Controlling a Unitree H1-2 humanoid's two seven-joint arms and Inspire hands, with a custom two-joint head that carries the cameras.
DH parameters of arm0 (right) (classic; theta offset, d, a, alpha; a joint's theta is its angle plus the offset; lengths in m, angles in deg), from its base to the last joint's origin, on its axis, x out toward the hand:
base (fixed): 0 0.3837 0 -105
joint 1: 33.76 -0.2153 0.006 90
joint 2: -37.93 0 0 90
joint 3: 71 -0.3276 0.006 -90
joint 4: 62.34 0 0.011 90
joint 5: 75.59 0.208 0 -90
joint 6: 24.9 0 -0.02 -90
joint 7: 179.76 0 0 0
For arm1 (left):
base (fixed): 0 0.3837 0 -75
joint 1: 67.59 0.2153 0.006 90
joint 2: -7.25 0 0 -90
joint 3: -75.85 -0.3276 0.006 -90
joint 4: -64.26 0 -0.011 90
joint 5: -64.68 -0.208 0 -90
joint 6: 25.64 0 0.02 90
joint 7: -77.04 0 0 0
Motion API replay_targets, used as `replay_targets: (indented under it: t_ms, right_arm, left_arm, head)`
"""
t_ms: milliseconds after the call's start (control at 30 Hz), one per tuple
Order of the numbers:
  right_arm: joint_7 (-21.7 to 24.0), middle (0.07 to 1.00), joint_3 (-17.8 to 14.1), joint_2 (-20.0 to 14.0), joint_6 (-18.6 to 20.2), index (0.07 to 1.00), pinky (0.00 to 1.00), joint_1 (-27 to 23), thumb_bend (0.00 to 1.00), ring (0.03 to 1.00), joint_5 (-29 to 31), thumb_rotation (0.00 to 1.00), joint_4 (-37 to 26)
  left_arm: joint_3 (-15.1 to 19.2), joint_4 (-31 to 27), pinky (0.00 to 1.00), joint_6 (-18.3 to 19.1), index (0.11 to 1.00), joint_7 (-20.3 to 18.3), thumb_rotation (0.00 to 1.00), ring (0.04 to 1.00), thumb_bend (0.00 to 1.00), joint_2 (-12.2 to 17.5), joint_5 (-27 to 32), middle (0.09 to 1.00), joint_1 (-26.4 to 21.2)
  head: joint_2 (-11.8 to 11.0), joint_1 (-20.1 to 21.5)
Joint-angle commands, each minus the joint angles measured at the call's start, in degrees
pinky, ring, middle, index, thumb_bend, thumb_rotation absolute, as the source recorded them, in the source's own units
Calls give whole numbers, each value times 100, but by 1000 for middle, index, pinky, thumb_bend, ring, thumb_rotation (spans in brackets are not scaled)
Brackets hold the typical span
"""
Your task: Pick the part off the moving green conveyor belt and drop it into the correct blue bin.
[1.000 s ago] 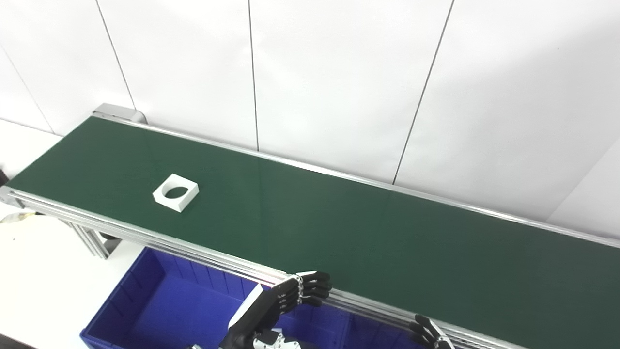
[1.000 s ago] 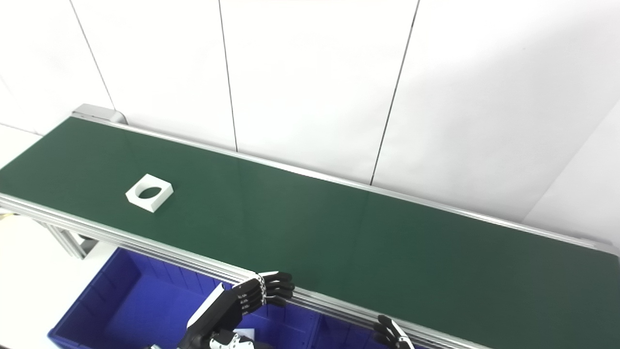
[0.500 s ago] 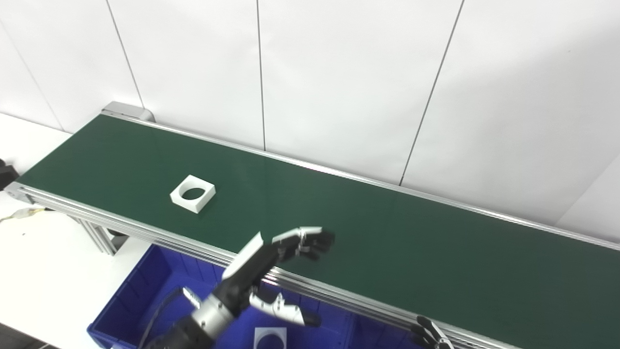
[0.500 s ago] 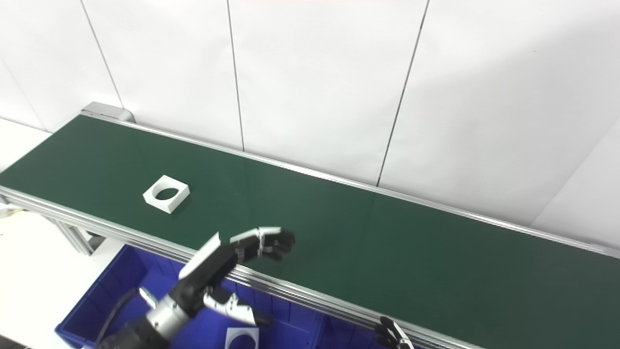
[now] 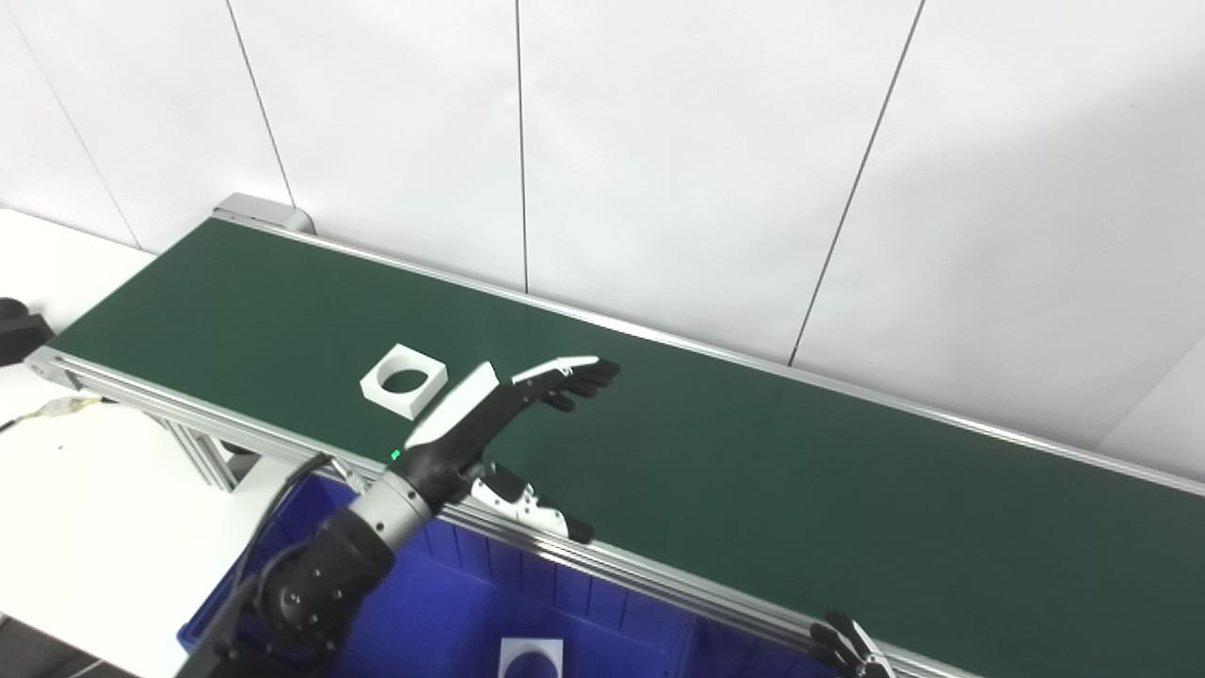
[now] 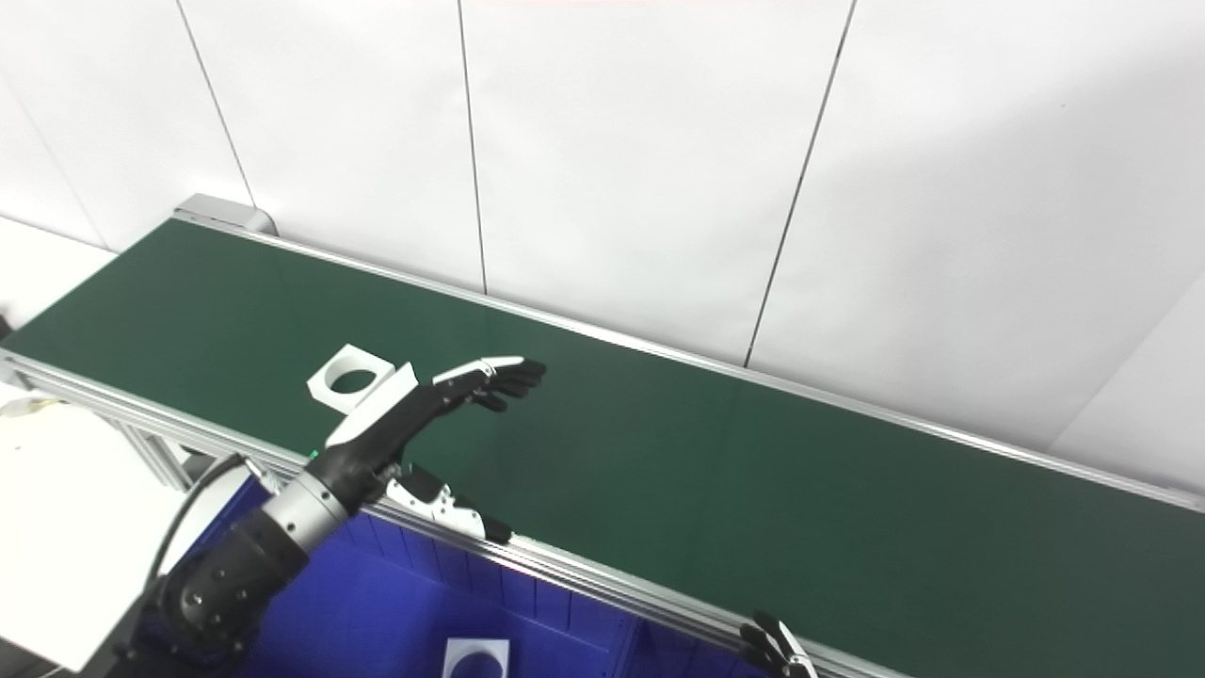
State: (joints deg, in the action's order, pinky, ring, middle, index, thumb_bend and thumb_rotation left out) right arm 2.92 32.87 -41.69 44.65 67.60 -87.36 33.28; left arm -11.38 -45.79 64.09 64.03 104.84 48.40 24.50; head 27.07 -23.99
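A white square part with a round hole (image 5: 404, 379) lies flat on the green conveyor belt (image 5: 753, 471), towards its left end. My left hand (image 5: 513, 400) is open and empty, stretched out over the belt just right of the part, fingers pointing right, thumb (image 5: 527, 508) hanging low over the near rail. It does not touch the part. Only the fingertips of my right hand (image 5: 847, 650) show at the bottom edge, by the near rail. A blue bin (image 5: 452, 612) sits below the belt's near side with a similar white part (image 5: 530, 656) inside.
The belt's aluminium rail (image 5: 659, 589) runs along the near edge, between my arms and the belt. White wall panels stand right behind the belt. A white tabletop (image 5: 85, 508) lies at the left, with a cable (image 5: 47, 410) near the belt's end.
My left hand rose from the near rail and reached out over the belt beside the part. The part moved right along the belt. The view also shifted a little.
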Motion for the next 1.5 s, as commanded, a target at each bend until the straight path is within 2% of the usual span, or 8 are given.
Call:
replay_targets:
  t_ms: [0, 167, 300, 400, 600, 767, 1133, 1467]
  right_arm:
    - [-2, 838, -24, 31, -267, 890, 724, -43, 511, 812, 70, 449, -151]
    - [31, 841, -21, 20, -261, 891, 730, -30, 493, 816, 124, 428, -194]
    - [27, 838, -25, 12, -263, 889, 730, -21, 504, 815, 133, 457, -212]
    - [25, 838, -21, 3, -256, 892, 729, -9, 505, 812, 106, 468, -244]
    - [65, 841, -19, 4, -222, 894, 746, 30, 503, 824, 210, 466, -297]
    - [62, 845, -26, 1, -251, 897, 742, 51, 498, 824, 186, 473, -318]
    - [85, 847, -37, -13, -232, 900, 738, 97, 474, 821, 182, 446, -410]
    - [87, 843, -40, -30, -249, 898, 732, 145, 488, 817, 183, 462, -453]
  left_arm:
    - [74, -82, 781, 54, 858, 38, 9, 843, 779, 265, -318, 856, -239]
    - [130, 205, 789, 89, 853, 0, 0, 870, 756, 599, -551, 865, -495]
    - [127, 556, 773, 104, 845, -36, 0, 883, 763, 904, -797, 868, -693]
    - [8, 763, 700, 42, 847, -39, 0, 840, 789, 1142, -1142, 860, -818]
    - [-279, 1224, 743, 105, 849, -103, 0, 830, 832, 1556, -1817, 853, -1054]
    - [-659, 1518, 720, 20, 835, -55, 0, 828, 868, 1839, -2682, 858, -1255]
    - [-1158, 2224, 716, -101, 814, 98, 0, 813, 902, 1960, -3596, 847, -1648]
    - [-1491, 2689, 688, -80, 816, 149, 0, 783, 880, 1860, -3913, 842, -1905]
  head:
    - [21, -3]
    - [91, 14]
    - [114, -29]
    - [130, -53]
    - [147, -62]
    - [165, -85]
    - [195, -67]
    - [230, -56]
